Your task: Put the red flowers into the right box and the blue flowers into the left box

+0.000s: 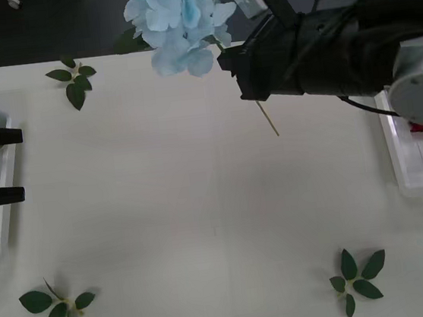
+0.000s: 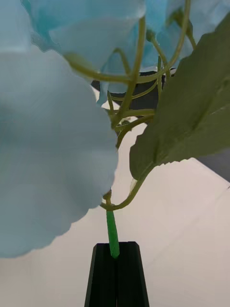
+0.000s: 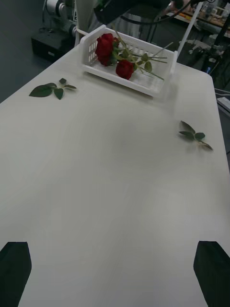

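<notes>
A pale blue flower hangs high over the far middle of the table. My right gripper is shut on its green stem, and the black fingers close around it in the right wrist view. The stem's bare end pokes out below the wrist. Red flowers lie in the right box, which sits at the table's right edge. My left gripper hovers open over the left box. Nothing is between its fingers.
Flowerless green leaf sprigs lie on the white table: one at the far left, one at the near left and one at the near right. The dark floor starts past the table's far edge.
</notes>
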### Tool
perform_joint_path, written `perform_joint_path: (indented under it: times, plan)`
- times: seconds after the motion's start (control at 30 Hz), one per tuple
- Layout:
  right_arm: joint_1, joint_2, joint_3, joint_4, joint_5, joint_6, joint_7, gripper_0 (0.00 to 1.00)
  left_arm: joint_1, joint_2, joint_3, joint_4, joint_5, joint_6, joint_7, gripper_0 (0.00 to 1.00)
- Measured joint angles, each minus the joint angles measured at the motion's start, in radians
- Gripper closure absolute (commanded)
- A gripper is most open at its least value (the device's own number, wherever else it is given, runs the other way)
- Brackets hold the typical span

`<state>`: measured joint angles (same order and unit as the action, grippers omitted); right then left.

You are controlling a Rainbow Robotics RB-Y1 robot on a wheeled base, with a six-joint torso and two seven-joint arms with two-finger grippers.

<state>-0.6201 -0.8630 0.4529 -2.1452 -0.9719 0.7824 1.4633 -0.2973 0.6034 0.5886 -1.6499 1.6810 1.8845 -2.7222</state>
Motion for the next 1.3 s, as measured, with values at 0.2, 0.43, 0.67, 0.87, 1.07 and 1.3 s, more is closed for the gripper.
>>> perform_joint_path:
  times: [0.2,0.43,0.67,0.87,1.07,1.3]
  plan:
    - [0.153,-0.032,0.025,-0.003,-0.106,-0.357,0.261,1.00,0.000,0.000,0.000,0.000,0.000,0.000,0.000,0.00]
    - [0.167,-0.042,0.169,-0.015,-0.193,-0.526,0.322,1.00,0.000,0.000,0.000,0.000,0.000,0.000,0.000,0.00]
    - [0.120,-0.039,0.267,-0.040,-0.209,-0.526,0.398,1.00,0.024,-0.027,0.000,0.002,0.002,0.000,0.000,0.00]
    - [0.076,0.027,0.278,-0.040,-0.203,-0.525,0.398,1.00,0.042,-0.042,-0.005,0.007,0.025,0.000,0.000,0.00]
    - [0.008,0.094,0.308,-0.007,-0.203,-0.526,0.398,1.00,0.049,-0.042,-0.011,0.035,0.053,0.000,0.000,0.00]
    - [-0.097,0.133,0.386,0.053,-0.203,-0.526,0.398,1.00,0.061,-0.042,-0.087,0.205,0.124,0.000,0.000,0.00]
